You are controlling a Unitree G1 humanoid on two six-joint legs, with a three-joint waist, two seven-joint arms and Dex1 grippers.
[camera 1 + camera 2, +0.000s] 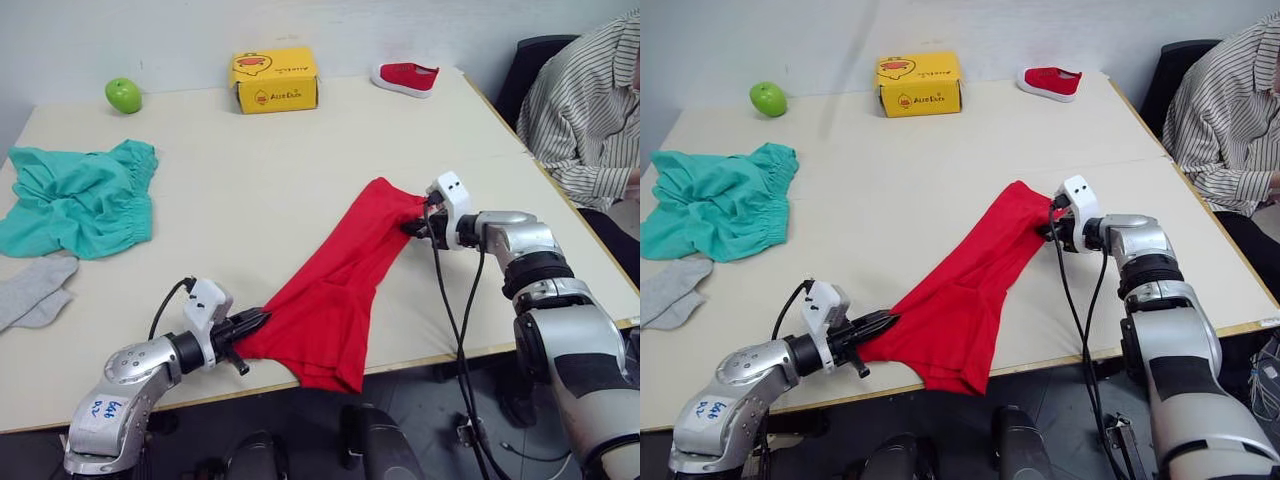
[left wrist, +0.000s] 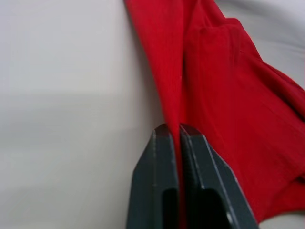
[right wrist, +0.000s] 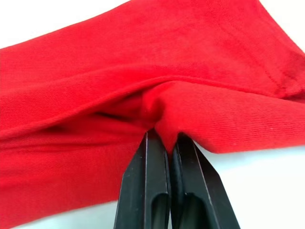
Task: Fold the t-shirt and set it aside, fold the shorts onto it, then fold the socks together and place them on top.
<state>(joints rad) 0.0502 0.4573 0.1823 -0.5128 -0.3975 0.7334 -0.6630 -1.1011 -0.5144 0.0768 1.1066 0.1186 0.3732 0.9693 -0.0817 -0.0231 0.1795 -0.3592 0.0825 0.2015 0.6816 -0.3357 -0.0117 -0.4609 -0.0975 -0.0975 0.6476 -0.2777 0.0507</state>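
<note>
The t-shirt (image 1: pixel 340 285) lies as a long, bunched red strip running diagonally across the table (image 1: pixel 270 190), from the middle of the right half down toward the near edge, where its lower end spills slightly over that edge. It is stretched between the two end effectors, one at each end of the strip.

The left end effector (image 1: pixel 254 323) sits at the near end of the strip, close to the table's near edge; in the left wrist view its black fingers (image 2: pixel 155 191) are pressed together with a thin fold of red cloth pinched between them, the rest of the shirt spreading away beyond the tips. The right end effector (image 1: pixel 412 228) is at the far end of the strip, toward the table's right edge; in the right wrist view its fingers (image 3: pixel 145 191) are likewise pressed together on a gathered pucker of the shirt's fabric, which rises into a ridge just past the tips.

The shorts (image 1: pixel 80 198) lie crumpled near the left edge of the table, well apart from the shirt, waistband toward the middle. The socks (image 1: pixel 35 290) lie just nearer than the shorts, at the left edge.

Along the far edge stand a green apple (image 1: pixel 123 95) toward the left corner, a yellow cardboard box (image 1: pixel 273 80) near the middle, and a small red shoe (image 1: pixel 405 77) to its right. A person in a striped shirt (image 1: pixel 585 100) sits beyond the table's right edge.
</note>
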